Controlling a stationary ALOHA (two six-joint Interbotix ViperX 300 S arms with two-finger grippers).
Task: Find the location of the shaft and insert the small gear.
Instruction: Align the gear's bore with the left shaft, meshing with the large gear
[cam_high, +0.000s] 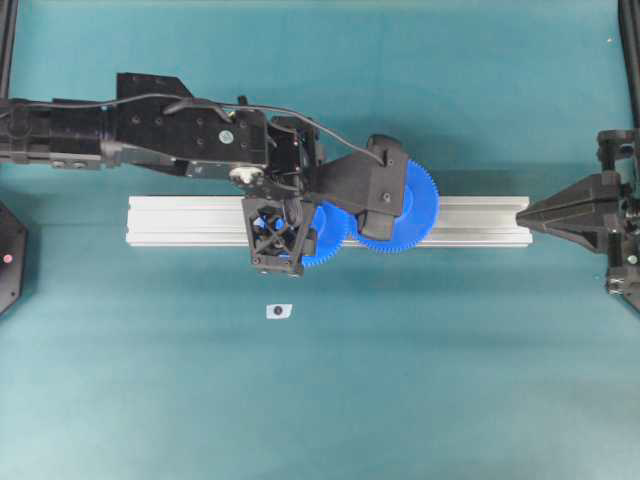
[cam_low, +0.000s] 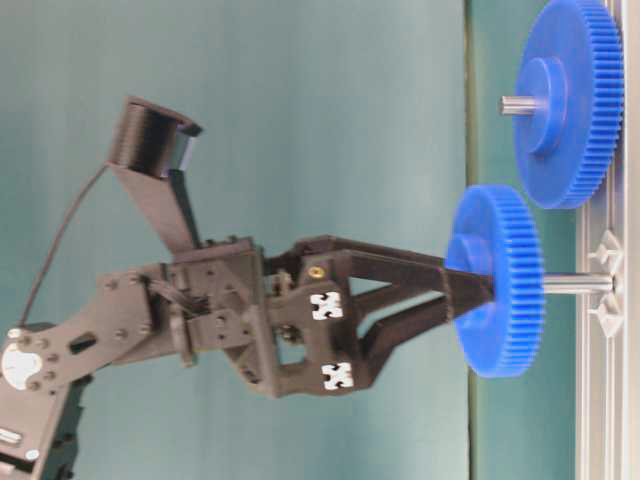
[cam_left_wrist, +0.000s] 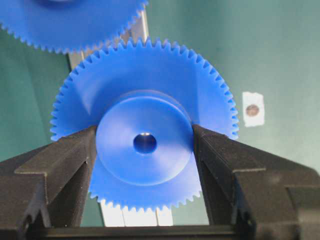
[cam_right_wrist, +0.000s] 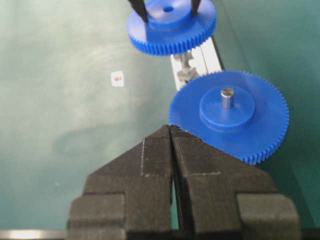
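Note:
The small gear, a blue toothed wheel with a raised hub, is threaded on the thin grey shaft and sits a short way above the rail. My left gripper is shut on the gear's hub, one black finger on each side. A glint of metal shows inside the hub's hole. In the right wrist view the small gear hangs over the shaft, with shiny pieces at its base. My right gripper is shut on nothing, off the rail's right end in the overhead view.
The larger blue gear sits on its own pin beside the small one, their teeth close together. The ribbed aluminium rail runs left to right across the teal table. A white-rimmed dark dot lies in front of the rail.

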